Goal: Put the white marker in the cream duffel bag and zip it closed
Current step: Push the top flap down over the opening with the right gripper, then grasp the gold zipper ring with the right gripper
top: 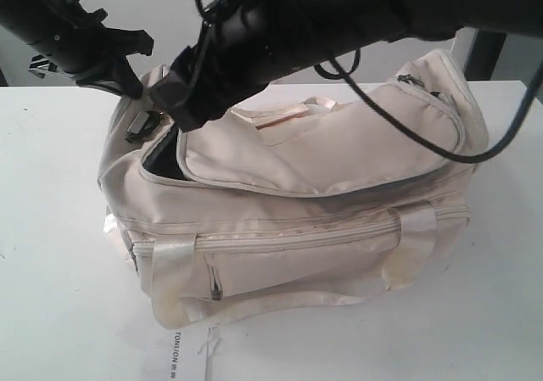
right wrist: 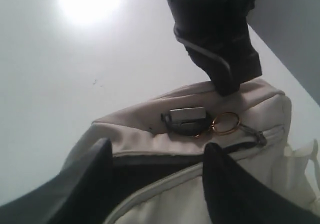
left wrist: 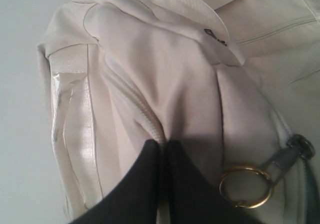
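The cream duffel bag (top: pixel 322 228) lies on the white table, its curved top flap (top: pixel 339 156) partly unzipped, with a dark gap (top: pixel 161 156) at its left end. My left gripper (top: pixel 127 88) is shut on a fold of bag fabric at that end (left wrist: pixel 162 143). My right gripper (top: pixel 174 114) hangs open over the gap, its jaws (right wrist: pixel 157 149) spread wide with nothing between them; the dark lining (right wrist: pixel 145 171) shows below. A gold ring (left wrist: pixel 246 186) and zip pull (left wrist: pixel 292 151) hang near the left gripper. The white marker is hidden.
A white paper tag with printed text (top: pixel 182 355) lies on the table in front of the bag. A black cable (top: pixel 399 126) from the right arm droops across the bag's top. A black buckle (right wrist: pixel 187 119) sits beside the ring.
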### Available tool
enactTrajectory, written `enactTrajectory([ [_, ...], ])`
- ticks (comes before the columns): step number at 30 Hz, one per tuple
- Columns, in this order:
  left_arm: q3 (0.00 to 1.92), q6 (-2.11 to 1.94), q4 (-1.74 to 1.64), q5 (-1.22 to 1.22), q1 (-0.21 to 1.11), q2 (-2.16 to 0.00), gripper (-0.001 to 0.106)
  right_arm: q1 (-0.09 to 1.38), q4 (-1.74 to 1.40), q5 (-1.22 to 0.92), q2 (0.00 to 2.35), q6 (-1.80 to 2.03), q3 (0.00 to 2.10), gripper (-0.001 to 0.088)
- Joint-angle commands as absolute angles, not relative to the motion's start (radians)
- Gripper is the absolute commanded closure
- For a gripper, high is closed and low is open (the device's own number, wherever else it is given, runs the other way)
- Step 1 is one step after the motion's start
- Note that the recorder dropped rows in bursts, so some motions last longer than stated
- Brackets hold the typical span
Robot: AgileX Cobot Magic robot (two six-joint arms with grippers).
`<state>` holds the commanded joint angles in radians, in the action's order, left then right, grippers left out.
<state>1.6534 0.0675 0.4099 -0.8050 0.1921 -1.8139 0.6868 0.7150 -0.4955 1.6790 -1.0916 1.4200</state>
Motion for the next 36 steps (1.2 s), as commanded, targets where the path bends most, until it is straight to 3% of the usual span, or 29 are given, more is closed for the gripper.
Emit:
enactTrajectory([
  [14, 1.653, 0.068, 0.448, -0.842, 0.161, -1.814, 0.105, 0.758, 0.443, -0.481, 1.902, -1.049, 1.619, 0.035],
  [19, 1.653, 0.068, 0.448, -0.844, 0.161, -1.814, 0.105, 0.76, 0.363, -0.438, 1.934, -1.05, 1.621, 0.0271],
  [36, 1.653, 0.068, 0.448, -0.868, 0.161, -1.814, 0.105, 0.754, 0.296, -0.275, 2.031, -1.078, 1.621, 0.0269],
])
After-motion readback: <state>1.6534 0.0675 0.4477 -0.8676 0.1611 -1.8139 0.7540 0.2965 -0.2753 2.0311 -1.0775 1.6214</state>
